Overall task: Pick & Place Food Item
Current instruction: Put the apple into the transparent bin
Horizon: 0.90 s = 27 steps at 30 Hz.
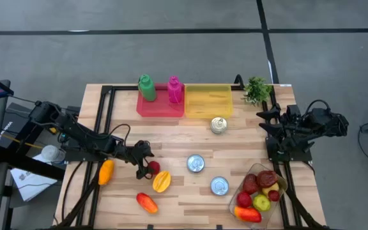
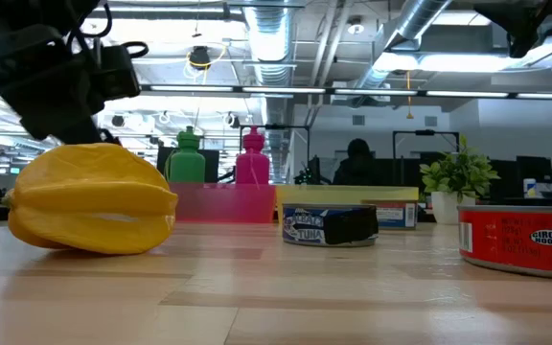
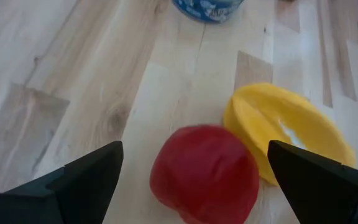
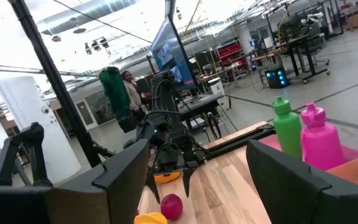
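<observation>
The round red apple-like fruit [image 3: 205, 171] lies on the pale wooden surface [image 1: 190, 137] directly ahead of the left gripper [image 1: 144, 160], centred between its two spread dark fingers [image 3: 82, 180], with the jaws open and nothing held; judging by this, the coming move is a short advance and a close. In the high view the fruit [image 1: 153, 168] sits at about 4 o'clock from the jaws, just beside them, and being round it offers no long axis to align with. Touching it at its 4 o'clock is the yellow ridged starfruit [image 1: 161, 181], which could be nudged. The left arm is far nearer; the right gripper [image 1: 270, 128] waits well apart at the surface's 3 o'clock edge, jaws open and empty. Farther off, a clear bowl [image 1: 280, 182] at 5 o'clock holds mixed fruit, and at 12 o'clock a red tray [image 1: 152, 108] carries a green bottle [image 1: 146, 87] and a pink bottle [image 1: 174, 90], beside an empty yellow tray [image 1: 207, 101].
</observation>
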Available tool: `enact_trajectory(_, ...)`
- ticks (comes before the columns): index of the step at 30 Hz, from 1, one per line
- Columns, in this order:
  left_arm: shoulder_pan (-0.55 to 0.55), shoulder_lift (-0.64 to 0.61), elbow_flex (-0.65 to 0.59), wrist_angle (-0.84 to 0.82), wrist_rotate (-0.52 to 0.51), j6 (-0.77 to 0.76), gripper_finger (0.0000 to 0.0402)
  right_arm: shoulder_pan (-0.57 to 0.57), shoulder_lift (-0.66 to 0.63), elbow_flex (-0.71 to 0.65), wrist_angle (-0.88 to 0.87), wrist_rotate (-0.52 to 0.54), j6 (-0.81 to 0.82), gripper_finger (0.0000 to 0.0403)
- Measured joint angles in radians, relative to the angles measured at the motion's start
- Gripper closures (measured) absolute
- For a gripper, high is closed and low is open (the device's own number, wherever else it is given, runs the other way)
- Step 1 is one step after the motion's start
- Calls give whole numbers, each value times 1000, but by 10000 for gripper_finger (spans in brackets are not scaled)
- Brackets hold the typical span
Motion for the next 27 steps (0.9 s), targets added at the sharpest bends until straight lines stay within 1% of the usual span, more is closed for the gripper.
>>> enact_trajectory(7, -19, 0, -27, 9, 0, 0, 11, 0, 0, 0, 0, 13, 30, 138)
enact_trajectory(11, -28, 1, -35, 25, -27, 3, 11, 0, 0, 0, 0, 18, 30, 138)
enact_trajectory(15, -29, 44, -34, 29, -27, 4, 11, 0, 0, 0, 0, 40, 31, 138)
enact_trajectory(20, -29, 153, -34, 111, 13, 1, 12, 0, 0, 0, 2, 47, 41, 138)
enact_trajectory(24, -30, 186, -34, 158, -12, -6, 12, 0, 0, 0, 2, 47, 49, 138)
enact_trajectory(27, -29, 174, -34, 159, -47, -6, 12, 0, 0, 0, 1, 47, 53, 138)
